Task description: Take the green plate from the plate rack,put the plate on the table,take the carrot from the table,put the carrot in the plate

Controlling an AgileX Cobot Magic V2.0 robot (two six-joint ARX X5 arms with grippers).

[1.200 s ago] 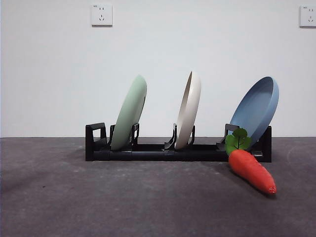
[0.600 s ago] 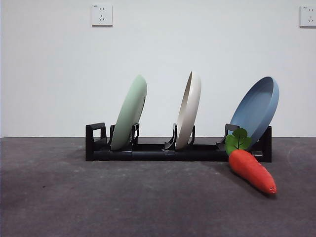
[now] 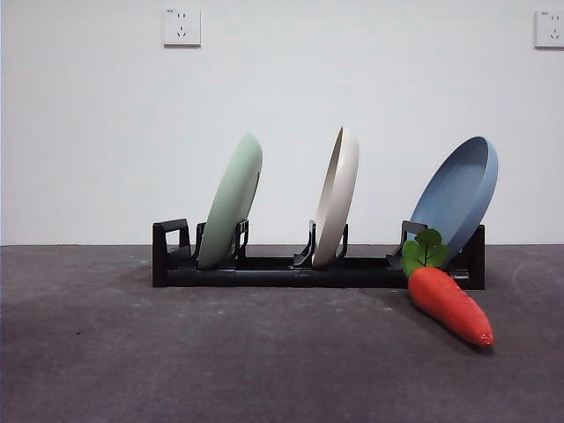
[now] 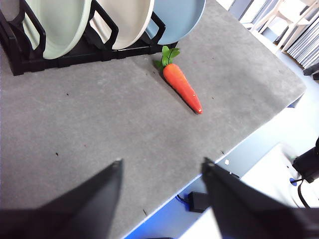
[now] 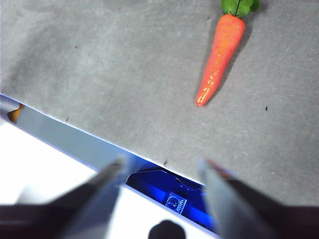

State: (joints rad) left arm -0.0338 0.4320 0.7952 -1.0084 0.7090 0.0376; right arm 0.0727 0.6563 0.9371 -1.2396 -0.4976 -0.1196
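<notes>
The green plate (image 3: 232, 201) stands on edge in the left slot of the black plate rack (image 3: 291, 269); it also shows in the left wrist view (image 4: 55, 22). The carrot (image 3: 448, 302) lies on the table (image 3: 220, 352) in front of the rack's right end, leaves toward the rack; it shows in both wrist views (image 4: 182, 85) (image 5: 222, 57). My left gripper (image 4: 162, 167) is open and empty, high above the table's front edge. My right gripper (image 5: 162, 167) is open and empty above the table's edge, apart from the carrot. Neither arm shows in the front view.
A cream-white plate (image 3: 338, 196) stands in the rack's middle slot and a blue plate (image 3: 458, 196) leans in the right slot, just behind the carrot. The table's edge (image 4: 239, 144) drops off near both grippers.
</notes>
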